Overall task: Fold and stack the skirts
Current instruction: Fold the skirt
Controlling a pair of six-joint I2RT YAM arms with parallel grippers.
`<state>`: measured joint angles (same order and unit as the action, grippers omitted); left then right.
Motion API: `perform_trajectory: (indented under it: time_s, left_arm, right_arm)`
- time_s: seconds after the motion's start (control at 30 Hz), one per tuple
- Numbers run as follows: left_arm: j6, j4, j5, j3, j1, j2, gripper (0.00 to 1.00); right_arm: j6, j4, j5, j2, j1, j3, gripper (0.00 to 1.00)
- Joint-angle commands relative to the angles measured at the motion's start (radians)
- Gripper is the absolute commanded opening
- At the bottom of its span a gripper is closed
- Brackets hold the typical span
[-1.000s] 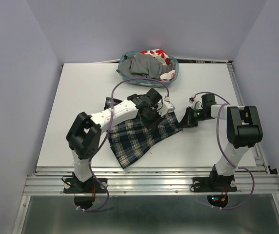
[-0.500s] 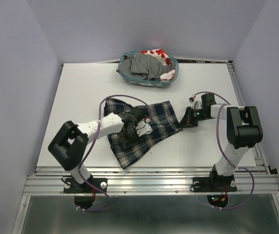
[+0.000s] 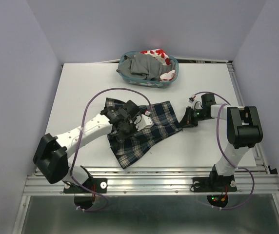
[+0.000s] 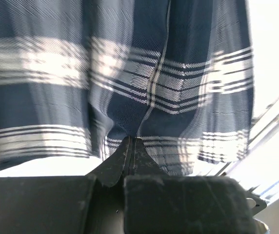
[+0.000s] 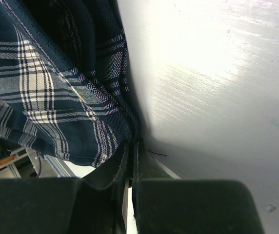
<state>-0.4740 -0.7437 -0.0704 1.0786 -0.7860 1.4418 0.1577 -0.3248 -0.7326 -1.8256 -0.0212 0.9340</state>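
Folding of the plaid skirt (image 3: 135, 140) is in hand: left pincer (image 4: 131, 144) clamps a pleat at its tips, right pincer (image 5: 132, 147) clamps a corner, and the cloth is raised off the table at the left one. The next move, likely, is to lift one edge across onto the other.

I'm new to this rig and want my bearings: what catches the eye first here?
A navy plaid skirt lies spread in the middle of the table. The left end effector is pinching it near the middle and the right end effector is pinching its right corner. At the far edge, a teal basket holds a grey skirt and a white skirt with red print.
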Motion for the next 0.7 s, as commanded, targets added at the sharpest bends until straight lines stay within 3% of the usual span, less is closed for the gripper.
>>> perform_trajectory:
  time_s: [0.0, 0.13, 0.27, 0.3, 0.33, 0.53, 0.6, 0.67]
  left_arm:
    - [-0.072, -0.104, -0.071, 0.032, -0.082, -0.078, 0.00]
    - [-0.048, -0.065, -0.063, -0.064, -0.216, -0.089, 0.00]
    - [-0.025, -0.034, -0.094, -0.034, -0.199, -0.095, 0.07]
    - [-0.043, -0.043, -0.112, -0.025, -0.199, -0.093, 0.07]
    - [-0.061, -0.051, -0.146, -0.016, -0.199, -0.092, 0.00]
    - [-0.141, -0.124, -0.207, -0.071, -0.225, -0.069, 0.00]
    - [-0.175, -0.158, -0.230, -0.094, -0.228, -0.066, 0.06]
    - [-0.195, -0.181, -0.262, -0.097, -0.240, -0.069, 0.17]
  right_arm:
    - [-0.032, -0.016, 0.134, 0.012, -0.002, -0.020, 0.01]
    - [-0.035, -0.016, 0.147, 0.012, -0.002, -0.020, 0.01]
    - [-0.038, -0.016, 0.150, 0.014, -0.002, -0.026, 0.01]
    - [-0.040, -0.016, 0.151, 0.012, -0.002, -0.026, 0.01]
    - [-0.041, -0.014, 0.154, 0.011, -0.002, -0.024, 0.01]
    - [-0.044, -0.022, 0.156, 0.005, -0.002, -0.017, 0.01]
    - [-0.047, -0.020, 0.157, 0.005, -0.002, -0.018, 0.01]
    - [-0.050, -0.023, 0.159, 0.003, -0.002, -0.020, 0.01]
